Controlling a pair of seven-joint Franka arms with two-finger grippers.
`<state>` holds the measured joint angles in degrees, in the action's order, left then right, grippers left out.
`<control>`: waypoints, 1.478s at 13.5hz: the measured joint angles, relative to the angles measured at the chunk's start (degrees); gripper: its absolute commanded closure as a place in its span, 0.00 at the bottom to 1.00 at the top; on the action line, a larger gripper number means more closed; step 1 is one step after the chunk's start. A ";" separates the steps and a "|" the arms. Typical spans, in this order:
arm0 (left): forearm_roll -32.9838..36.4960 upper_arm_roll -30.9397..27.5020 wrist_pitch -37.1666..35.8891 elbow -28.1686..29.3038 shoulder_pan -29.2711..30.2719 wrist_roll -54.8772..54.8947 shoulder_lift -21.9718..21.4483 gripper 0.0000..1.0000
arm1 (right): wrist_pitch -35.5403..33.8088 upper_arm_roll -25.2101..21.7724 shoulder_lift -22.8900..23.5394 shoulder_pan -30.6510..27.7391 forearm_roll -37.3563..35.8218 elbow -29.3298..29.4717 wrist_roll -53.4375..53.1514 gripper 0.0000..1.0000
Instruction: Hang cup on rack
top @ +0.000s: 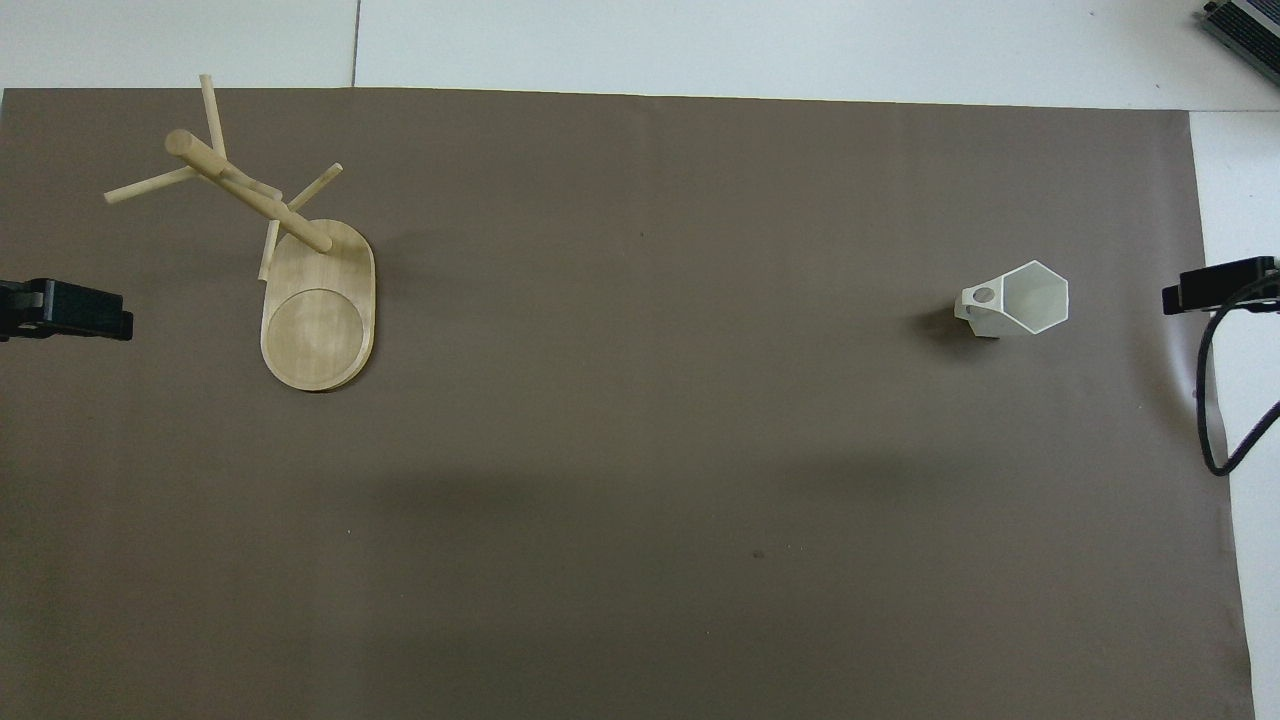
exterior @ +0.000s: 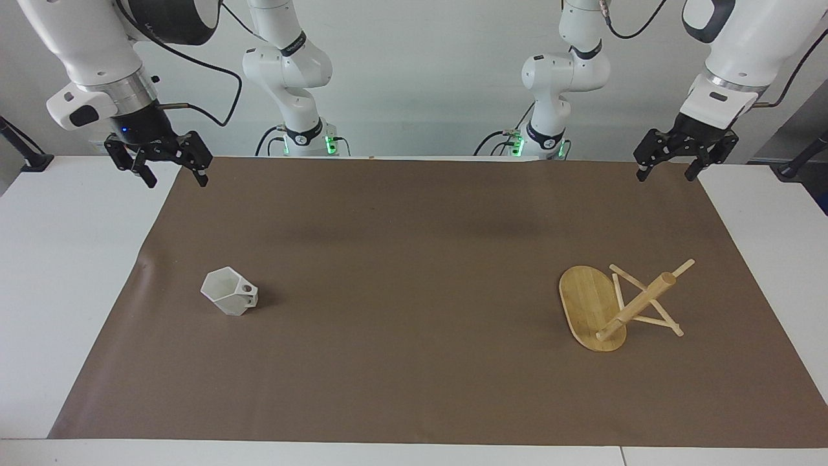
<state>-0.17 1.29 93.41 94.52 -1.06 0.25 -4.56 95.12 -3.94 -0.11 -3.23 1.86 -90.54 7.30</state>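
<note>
The white faceted cup (exterior: 228,292) (top: 1020,298) stands upright on the brown mat toward the right arm's end, its pierced handle turned toward the table's middle. The bamboo rack (exterior: 590,304) (top: 318,315) stands toward the left arm's end, with its post (exterior: 637,305) and thin pegs rising from the part of the oval base farther from the robots. My right gripper (exterior: 176,180) (top: 1215,285) hangs open and empty over the mat's right end. My left gripper (exterior: 666,173) (top: 70,308) hangs open and empty over the left end. Both are well away from cup and rack.
A brown mat (exterior: 414,259) covers most of the white table (exterior: 58,272). A black cable (top: 1215,400) hangs by the right arm at the mat's edge. Two more robot arms stand at the table's edge by the robots' side.
</note>
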 measured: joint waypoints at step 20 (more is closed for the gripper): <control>0.00 0.00 -0.01 0.03 0.00 0.00 -0.01 0.00 | 14.31 -1.15 -0.35 0.04 -0.01 -10.51 1.82 0.00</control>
<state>-0.17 1.29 93.40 94.54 -1.06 0.25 -4.57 109.43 -5.09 -0.46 -3.18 1.86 -101.05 9.11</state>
